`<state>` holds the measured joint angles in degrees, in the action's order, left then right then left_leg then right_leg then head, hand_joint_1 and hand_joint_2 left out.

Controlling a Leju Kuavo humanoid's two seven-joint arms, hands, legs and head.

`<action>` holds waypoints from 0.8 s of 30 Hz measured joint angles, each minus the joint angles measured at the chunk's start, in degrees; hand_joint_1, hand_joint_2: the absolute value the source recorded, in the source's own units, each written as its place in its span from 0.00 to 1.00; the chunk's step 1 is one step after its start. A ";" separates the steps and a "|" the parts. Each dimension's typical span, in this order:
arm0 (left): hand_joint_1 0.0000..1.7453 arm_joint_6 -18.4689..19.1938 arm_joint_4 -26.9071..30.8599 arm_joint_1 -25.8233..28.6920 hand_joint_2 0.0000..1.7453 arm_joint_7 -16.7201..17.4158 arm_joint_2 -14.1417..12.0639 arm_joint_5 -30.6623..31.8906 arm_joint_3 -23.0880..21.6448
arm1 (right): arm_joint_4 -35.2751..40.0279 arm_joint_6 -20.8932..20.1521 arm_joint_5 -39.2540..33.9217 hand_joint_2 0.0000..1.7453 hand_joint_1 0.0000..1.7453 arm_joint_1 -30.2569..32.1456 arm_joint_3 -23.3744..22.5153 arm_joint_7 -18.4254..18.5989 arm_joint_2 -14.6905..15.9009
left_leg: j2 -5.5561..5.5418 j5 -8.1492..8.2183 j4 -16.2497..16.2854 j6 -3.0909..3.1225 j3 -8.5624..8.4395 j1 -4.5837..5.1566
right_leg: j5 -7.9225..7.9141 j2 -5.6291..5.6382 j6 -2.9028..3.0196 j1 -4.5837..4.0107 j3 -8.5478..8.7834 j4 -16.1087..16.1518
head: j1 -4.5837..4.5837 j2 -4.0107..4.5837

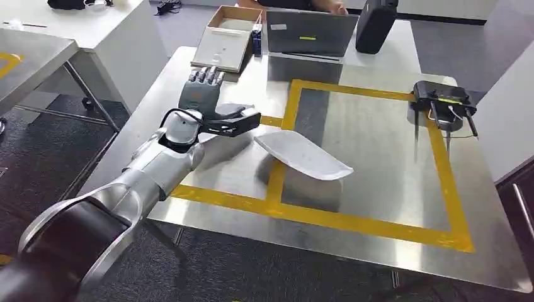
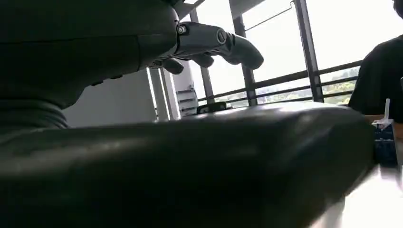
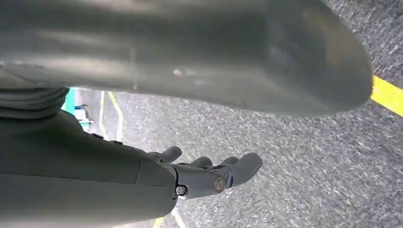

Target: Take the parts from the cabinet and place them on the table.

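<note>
A white curved part (image 1: 303, 155) lies on the steel table (image 1: 378, 189), across the yellow tape line. My left hand (image 1: 208, 108) hovers just left of it, fingers spread, with the thumb pointing at the part's near end; I see nothing in its grasp. In the left wrist view its fingers (image 2: 214, 45) stick out with nothing between them. A black router-like device with antennas sits at the table's far right. My right hand (image 3: 209, 173) hangs over the grey floor, fingers loosely apart, holding nothing.
At the table's far edge stand a laptop (image 1: 310, 33), an open cardboard box (image 1: 227, 39), a blue carton (image 1: 257, 41) and a black bag (image 1: 375, 24). A person (image 2: 378, 76) sits behind them. Another table (image 1: 38, 56) stands to the left.
</note>
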<state>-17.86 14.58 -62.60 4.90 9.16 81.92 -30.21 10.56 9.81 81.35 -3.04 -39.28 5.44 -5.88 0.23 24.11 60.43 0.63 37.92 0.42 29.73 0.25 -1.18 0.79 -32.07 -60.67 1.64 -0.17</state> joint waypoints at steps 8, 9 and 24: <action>0.00 0.48 -0.04 -1.30 0.00 -0.13 -0.94 0.59 0.00 | -0.02 0.92 0.07 0.00 0.00 -0.17 0.00 -0.79 -0.94 | -0.24 9.34 10.77 -2.86 3.89 -0.59 | -3.60 -0.32 2.74 0.37 -3.43 0.79 | 0.24 0.00; 0.00 0.59 -0.07 -1.30 0.00 -0.17 -0.94 0.66 0.00 | -0.02 0.90 -0.02 0.00 0.00 -0.23 0.00 -0.94 -0.94 | -0.23 10.91 14.53 -3.05 4.64 -0.66 | -4.19 -0.35 2.70 0.37 -4.17 0.78 | 0.24 0.00; 0.00 1.53 0.15 -2.52 0.00 -0.57 -0.52 1.62 0.00 | 0.00 0.09 -0.35 0.00 0.00 -1.73 0.00 -1.64 -1.62 | -0.26 1.95 -1.60 1.42 -3.88 -0.12 | 2.90 -0.20 -1.10 0.63 -12.58 -12.78 | 0.07 0.00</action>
<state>-16.33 14.73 -65.12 4.33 8.63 83.54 -30.21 10.56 9.90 81.00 -4.77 -39.28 3.80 -7.50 -0.03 26.06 58.83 2.05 34.04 0.30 32.64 0.06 -2.28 1.42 -44.65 -73.45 1.70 -0.17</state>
